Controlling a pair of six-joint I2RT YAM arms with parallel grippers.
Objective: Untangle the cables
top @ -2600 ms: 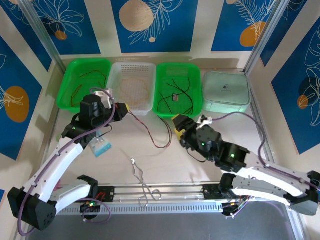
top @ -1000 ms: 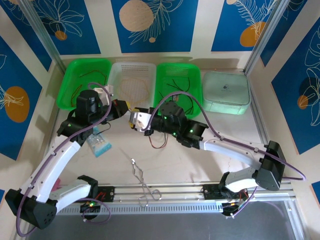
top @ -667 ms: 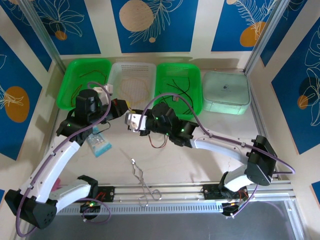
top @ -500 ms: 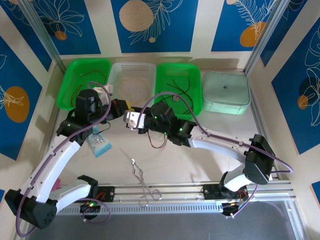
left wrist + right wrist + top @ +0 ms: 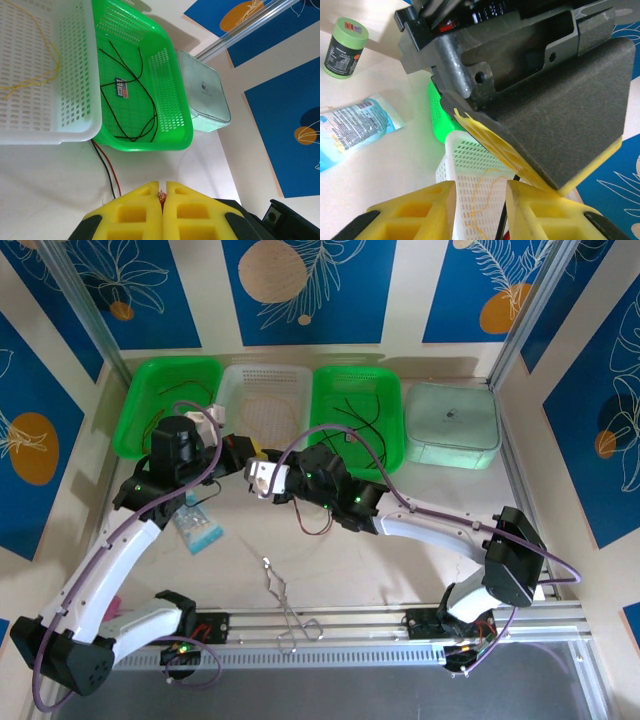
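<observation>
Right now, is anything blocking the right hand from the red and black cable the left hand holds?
Nothing visible does. The open right hand sits close beside the left hand, which pinches the cable by its end.

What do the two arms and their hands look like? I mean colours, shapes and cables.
The left arm and right arm have white links and black joints with small green lights. A thick purple cable runs along each. The left hand and right hand have blocky yellow fingers with square recesses.

White moulded arm links (image 5: 110,562), black joint housings (image 5: 510,562), thick purple looping cables (image 5: 345,429), small green indicator lights (image 5: 135,488), yellow waffle-moulded finger pads (image 5: 134,214).
</observation>
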